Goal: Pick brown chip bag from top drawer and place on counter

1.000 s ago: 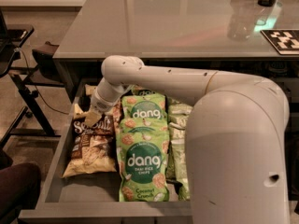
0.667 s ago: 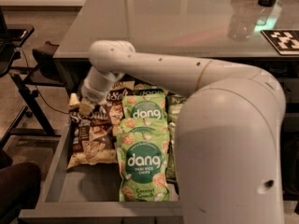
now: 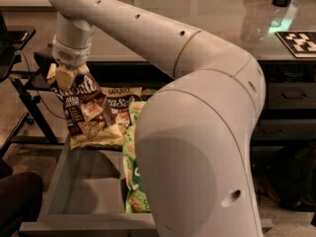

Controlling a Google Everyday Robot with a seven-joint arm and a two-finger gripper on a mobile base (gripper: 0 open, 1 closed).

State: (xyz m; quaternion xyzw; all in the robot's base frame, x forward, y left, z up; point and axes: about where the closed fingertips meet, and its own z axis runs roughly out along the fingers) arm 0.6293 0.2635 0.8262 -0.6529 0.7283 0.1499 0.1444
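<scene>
My gripper point(image 3: 65, 76) is at the upper left, above the open top drawer point(image 3: 81, 189). It is shut on the top edge of a brown chip bag point(image 3: 89, 113), which hangs from it clear of the drawer floor. A second brown chip bag point(image 3: 122, 106) lies behind it in the drawer. The grey counter point(image 3: 212, 19) stretches across the top of the view, behind my arm.
Green Dang bags point(image 3: 133, 181) lie in the drawer, partly hidden by my arm. A clear cup point(image 3: 256, 23) and a black-and-white marker tag point(image 3: 298, 42) sit on the counter at the right. A black chair frame point(image 3: 22, 90) stands to the left.
My gripper closed on the brown chip bag in the drawer's left side and lifted it up and out; my arm now fills more of the view.
</scene>
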